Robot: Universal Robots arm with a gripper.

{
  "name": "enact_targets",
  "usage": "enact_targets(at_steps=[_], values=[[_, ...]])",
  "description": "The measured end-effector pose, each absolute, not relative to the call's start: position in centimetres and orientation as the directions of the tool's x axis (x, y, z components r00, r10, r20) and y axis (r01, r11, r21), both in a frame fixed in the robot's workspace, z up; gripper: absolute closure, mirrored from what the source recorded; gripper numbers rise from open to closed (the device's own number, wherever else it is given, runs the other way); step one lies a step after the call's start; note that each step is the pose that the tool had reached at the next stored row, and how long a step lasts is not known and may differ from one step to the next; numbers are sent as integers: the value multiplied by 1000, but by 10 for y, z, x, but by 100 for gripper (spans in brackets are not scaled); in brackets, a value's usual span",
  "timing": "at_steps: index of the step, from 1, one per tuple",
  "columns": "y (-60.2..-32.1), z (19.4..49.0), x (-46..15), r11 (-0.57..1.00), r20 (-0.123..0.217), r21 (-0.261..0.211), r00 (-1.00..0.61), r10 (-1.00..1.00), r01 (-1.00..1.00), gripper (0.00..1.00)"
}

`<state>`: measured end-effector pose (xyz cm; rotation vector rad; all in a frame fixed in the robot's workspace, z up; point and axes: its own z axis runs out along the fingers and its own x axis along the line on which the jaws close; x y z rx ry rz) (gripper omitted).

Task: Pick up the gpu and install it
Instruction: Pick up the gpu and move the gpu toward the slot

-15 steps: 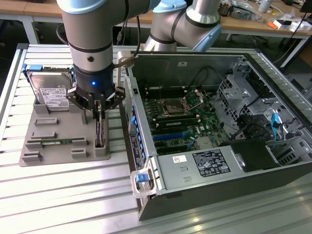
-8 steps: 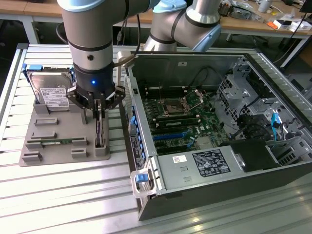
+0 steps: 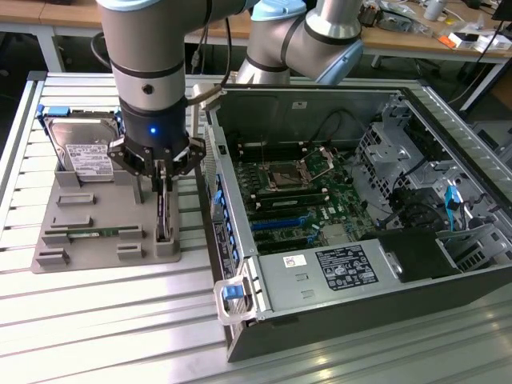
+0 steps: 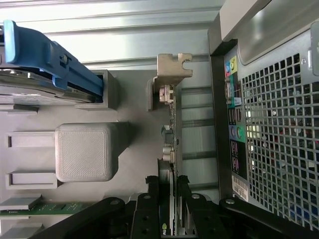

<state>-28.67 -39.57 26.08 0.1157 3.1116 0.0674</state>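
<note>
Two fingers [image 4: 149, 209] pinch the top edge of the gpu [image 3: 165, 216], upright in its grey holder [image 3: 104, 244] on the worktop [image 3: 120, 320], beside the open computer case [image 3: 336, 268].

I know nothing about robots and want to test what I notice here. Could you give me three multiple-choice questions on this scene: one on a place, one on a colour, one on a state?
1. Where is the gpu?
A) plugged into the computer
B) standing on edge in the grey holder
C) on the wooden desk

2. What colour are the rails on the hard drive?
A) red
B) yellow
C) blue

3. How is the computer case?
A) open, its motherboard showing
B) closed by a panel
C) standing upright

Answers:
1 B: the card stands in a slot of the holder, with the hand closed on it.
2 C: blue plastic flanks the drive.
3 A: the case lies on its side with its inside in plain sight.
</note>
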Motion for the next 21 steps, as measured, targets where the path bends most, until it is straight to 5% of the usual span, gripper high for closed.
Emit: enact_targets(at_steps=[21], values=[[-396,277,-287,996,-25,44,-997,75,74,74]])
